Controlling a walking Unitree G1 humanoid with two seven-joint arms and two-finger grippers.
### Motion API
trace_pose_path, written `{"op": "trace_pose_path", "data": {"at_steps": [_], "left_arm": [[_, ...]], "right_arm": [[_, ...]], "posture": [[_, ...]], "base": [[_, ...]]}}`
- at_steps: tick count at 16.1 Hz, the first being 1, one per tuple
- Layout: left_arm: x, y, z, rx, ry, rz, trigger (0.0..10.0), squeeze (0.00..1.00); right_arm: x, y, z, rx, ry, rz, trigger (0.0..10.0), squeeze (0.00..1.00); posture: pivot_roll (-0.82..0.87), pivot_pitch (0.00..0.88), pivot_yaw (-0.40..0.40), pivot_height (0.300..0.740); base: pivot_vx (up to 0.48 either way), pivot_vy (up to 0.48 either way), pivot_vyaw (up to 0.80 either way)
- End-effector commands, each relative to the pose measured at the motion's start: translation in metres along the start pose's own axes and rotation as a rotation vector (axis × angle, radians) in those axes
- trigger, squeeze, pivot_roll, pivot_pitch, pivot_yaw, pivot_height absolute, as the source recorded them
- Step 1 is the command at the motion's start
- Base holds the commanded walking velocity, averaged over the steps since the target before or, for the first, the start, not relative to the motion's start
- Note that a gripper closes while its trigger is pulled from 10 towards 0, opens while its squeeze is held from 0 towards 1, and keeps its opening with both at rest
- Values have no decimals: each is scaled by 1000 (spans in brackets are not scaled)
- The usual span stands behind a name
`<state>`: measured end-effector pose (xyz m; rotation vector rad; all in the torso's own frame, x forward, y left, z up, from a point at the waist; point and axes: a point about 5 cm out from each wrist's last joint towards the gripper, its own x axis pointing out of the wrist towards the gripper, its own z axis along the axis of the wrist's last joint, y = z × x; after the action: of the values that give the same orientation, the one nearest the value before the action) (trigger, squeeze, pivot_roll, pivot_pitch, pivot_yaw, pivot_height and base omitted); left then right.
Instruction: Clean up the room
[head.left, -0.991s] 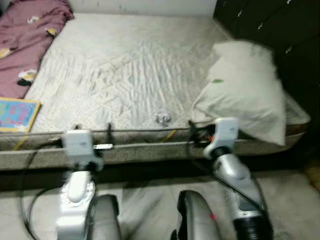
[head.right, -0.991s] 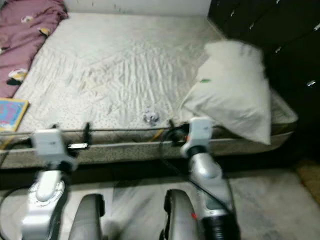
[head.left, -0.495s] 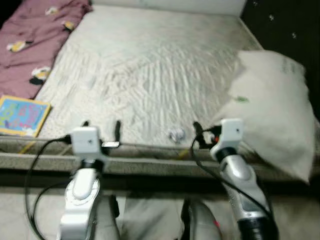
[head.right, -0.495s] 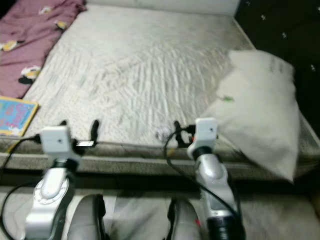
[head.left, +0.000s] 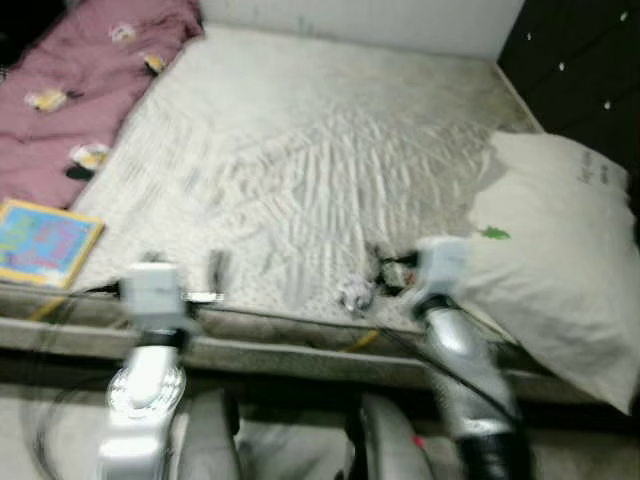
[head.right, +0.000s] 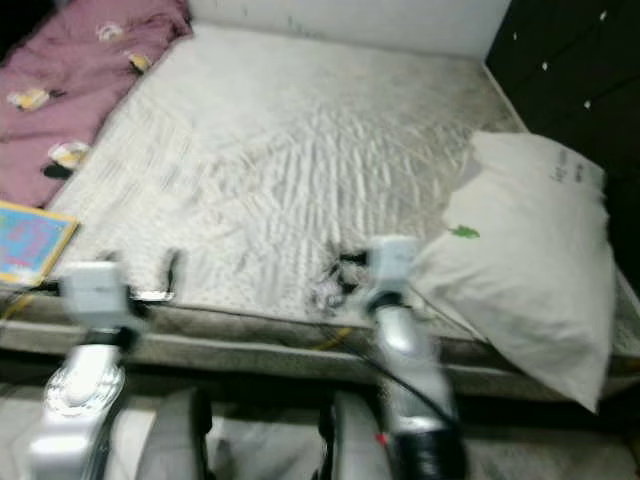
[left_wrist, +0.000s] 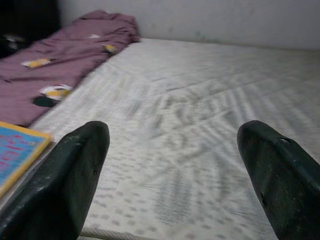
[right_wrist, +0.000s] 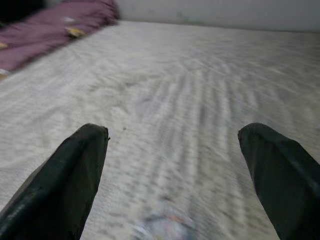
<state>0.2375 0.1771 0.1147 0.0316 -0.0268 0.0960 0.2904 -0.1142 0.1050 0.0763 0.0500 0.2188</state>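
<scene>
Forward over the bed (head.left: 300, 150) edge has come the right claw (right_wrist: 170, 165), spread wide just behind a small wrapper (head.left: 352, 294) (blurred); left claw (left_wrist: 170, 165) also wide, near a book (head.left: 45, 240).

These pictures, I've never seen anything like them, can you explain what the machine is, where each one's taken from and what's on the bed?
It is a humanoid robot standing at a bed. Two pictures come from its head, looking down; two from cameras on its wrists, looking along black fingers. On the mattress lie a white pillow, a maroon blanket, a colourful book and a small crumpled scrap. The right end effector, open, is right by the scrap. The left end effector is open too. Neither holds anything.
</scene>
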Motion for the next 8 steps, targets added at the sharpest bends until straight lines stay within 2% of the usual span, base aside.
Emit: {"op": "trace_pose_path", "data": {"at_steps": [1, 3, 5, 6, 7, 8], "left_arm": [[3, -10, 3, -21, -4, -12, 10000, 0], [4, -9, 4, -17, 7, 21, 10000, 0], [1, -11, 4, -20, 36, 26, 10000, 0], [-1, -13, 6, -4, 38, -8, 10000, 0], [-4, -16, 9, -68, 7, -73, 10000, 0], [-4, -13, 9, -22, 14, -28, 10000, 0]], "right_arm": [[-1, -16, 0, -22, 10, -42, 10000, 0], [0, -15, -1, -14, 19, -26, 10000, 0], [1, -11, -2, 7, 21, 13, 10000, 0], [1, -8, -2, 8, 28, 32, 10000, 0], [2, -7, -2, 4, 31, 39, 10000, 0], [2, -7, -3, 4, 39, 47, 10000, 0]], "posture": [[11, 69, -82, 587], [14, 79, -83, 587], [17, 86, -83, 567], [17, 92, -84, 557], [16, 98, -85, 547], [16, 105, -86, 537]], "base": [[0, 0, 0], [0, 0, 0], [0, 0, 0], [0, 0, 0], [0, 0, 0], [0, 0, 0]]}}
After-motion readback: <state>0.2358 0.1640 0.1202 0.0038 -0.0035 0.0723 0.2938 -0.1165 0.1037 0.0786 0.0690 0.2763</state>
